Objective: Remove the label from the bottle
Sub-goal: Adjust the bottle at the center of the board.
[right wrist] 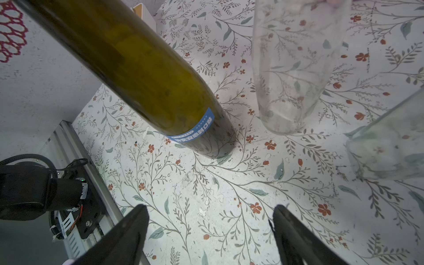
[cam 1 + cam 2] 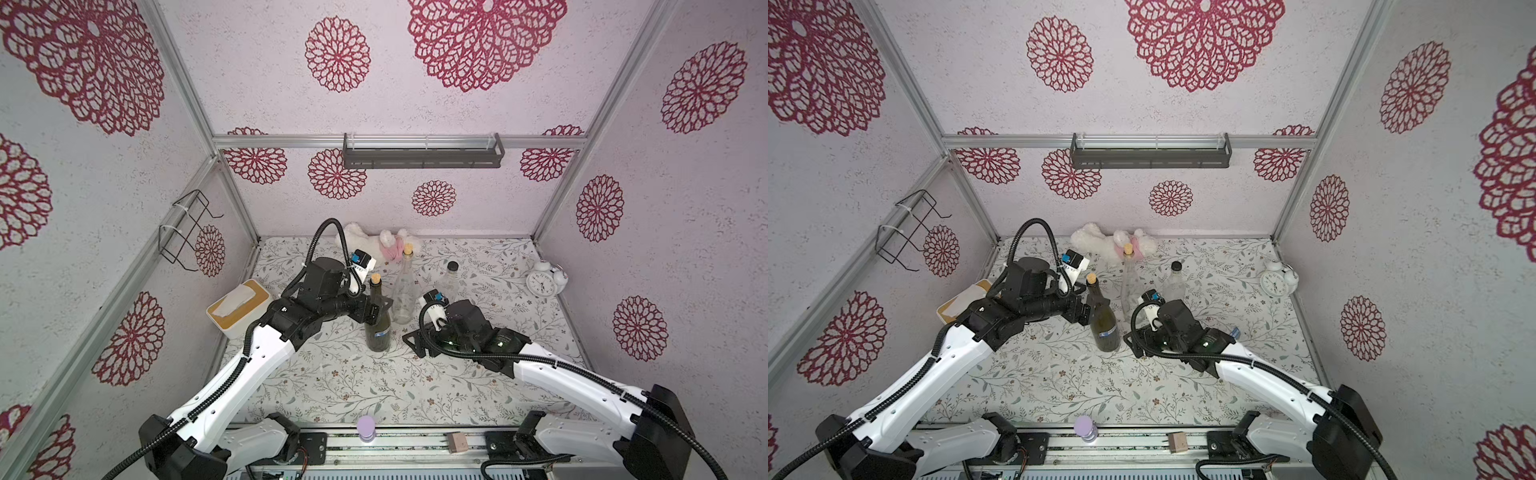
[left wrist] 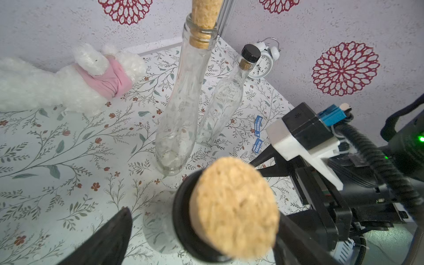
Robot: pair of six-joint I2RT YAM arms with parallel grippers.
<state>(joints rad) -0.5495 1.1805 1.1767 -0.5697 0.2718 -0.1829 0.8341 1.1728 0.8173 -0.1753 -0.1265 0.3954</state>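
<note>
A dark green bottle [image 2: 378, 328] [image 2: 1104, 328] with a cork [image 3: 236, 206] stands upright mid-table. A blue label [image 1: 192, 130] [image 2: 1109, 330] wraps its body near the base. My left gripper [image 2: 376, 309] [image 3: 206, 218] is up at the bottle's neck, jaws open on either side of it. One finger stands clear of the glass, the other is close against the neck. My right gripper [image 2: 415, 345] [image 1: 211, 208] hovers low over the table to the right of the bottle, facing its base. It is open, with nothing between its fingers.
Two clear bottles [image 2: 404, 291] [image 2: 449, 282] stand just behind the green one. Two loose blue stickers [image 3: 258, 124] lie near them. A plush toy [image 2: 374, 241] lies at the back, an alarm clock [image 2: 542, 282] at the back right, and a tissue box [image 2: 239, 307] at the left.
</note>
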